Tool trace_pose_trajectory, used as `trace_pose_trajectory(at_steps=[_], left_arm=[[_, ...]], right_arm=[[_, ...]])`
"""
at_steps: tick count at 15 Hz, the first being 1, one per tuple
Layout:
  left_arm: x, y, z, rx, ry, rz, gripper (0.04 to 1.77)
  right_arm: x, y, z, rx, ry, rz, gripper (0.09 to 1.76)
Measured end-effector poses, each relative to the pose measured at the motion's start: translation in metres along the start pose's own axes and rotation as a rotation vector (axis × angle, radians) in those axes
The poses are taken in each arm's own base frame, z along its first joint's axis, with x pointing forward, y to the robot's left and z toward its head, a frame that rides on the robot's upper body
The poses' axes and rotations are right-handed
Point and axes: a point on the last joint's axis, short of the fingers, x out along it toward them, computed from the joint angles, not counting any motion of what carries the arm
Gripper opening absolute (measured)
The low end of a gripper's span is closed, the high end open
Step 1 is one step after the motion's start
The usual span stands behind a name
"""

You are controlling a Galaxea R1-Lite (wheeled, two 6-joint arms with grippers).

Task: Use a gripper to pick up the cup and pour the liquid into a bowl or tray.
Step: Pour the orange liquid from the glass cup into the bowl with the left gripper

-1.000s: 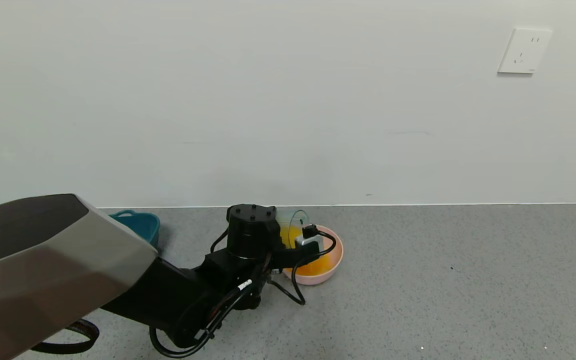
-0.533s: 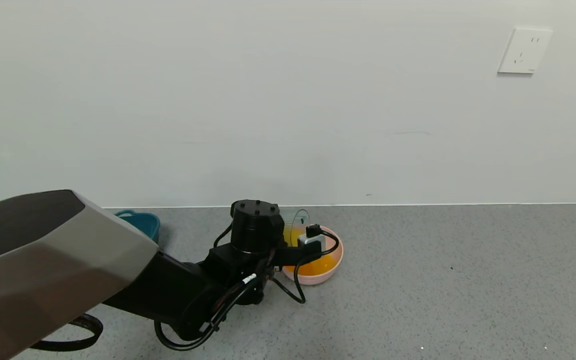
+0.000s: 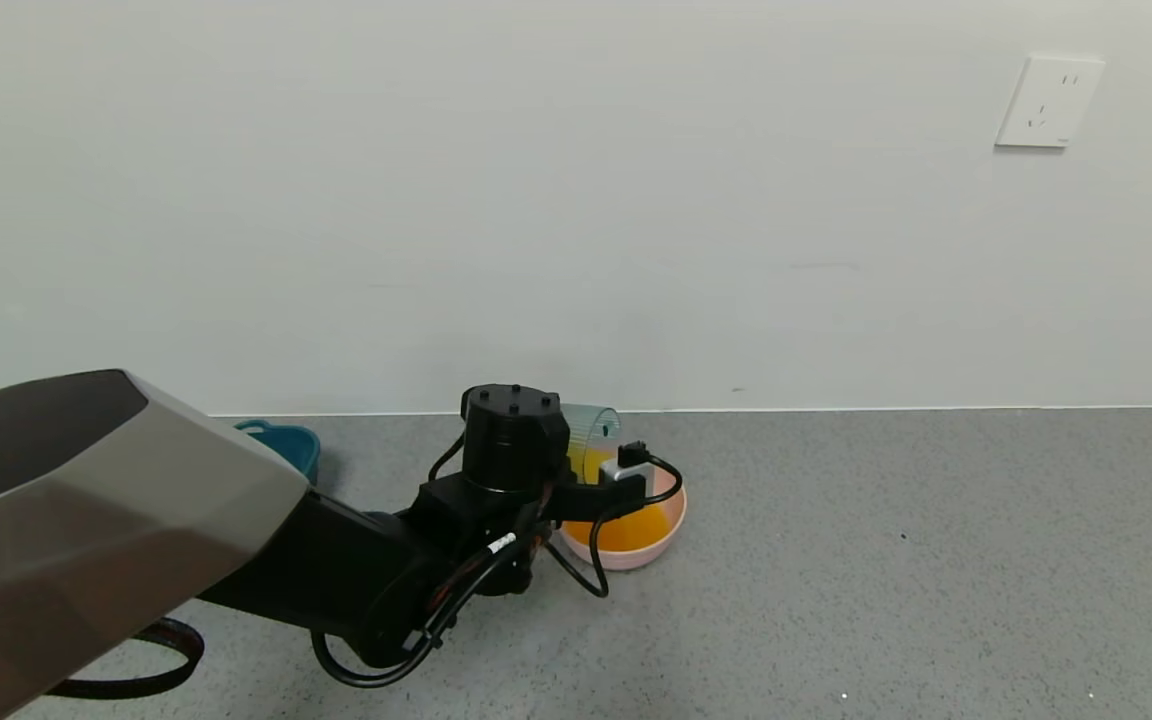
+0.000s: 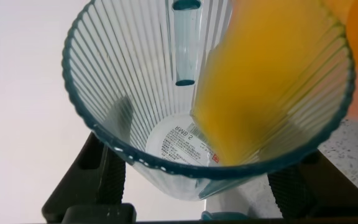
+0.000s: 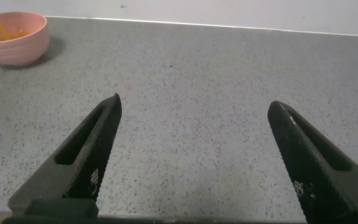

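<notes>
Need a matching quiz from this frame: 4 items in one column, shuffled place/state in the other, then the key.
Things:
1. Ribbed translucent pale teal plastic cup
2. Opaque orange-yellow liquid
3. Small round pale pink bowl
4. Dark teal oblong tray

States or places:
A. Sits on the grey speckled table top by the white wall, left of the pouring
B. Tipped over, clamped in the left gripper
C. Running along the cup's inner wall toward its rim
D. Under the cup, already holding orange liquid

Pairs: 1-B, 2-C, 3-D, 4-A

The right gripper hangs open over bare table top, away from the bowl.
</notes>
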Motion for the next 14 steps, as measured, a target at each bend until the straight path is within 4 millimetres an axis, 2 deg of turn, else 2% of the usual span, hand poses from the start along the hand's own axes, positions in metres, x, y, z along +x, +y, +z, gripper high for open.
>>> trace_pose_trajectory(at_steps=[9, 14], left_arm=[[0.0, 0.002, -0.001, 0.078, 0.027, 0.008, 1.28], [0.001, 0.012, 0.002, 0.133, 0.023, 0.038, 1.28]], right_arm=[[0.0, 0.0, 0.0, 0.0, 0.0, 0.0, 1.71], [0.0, 0.0, 0.0, 0.0, 0.0, 0.0, 1.71]])
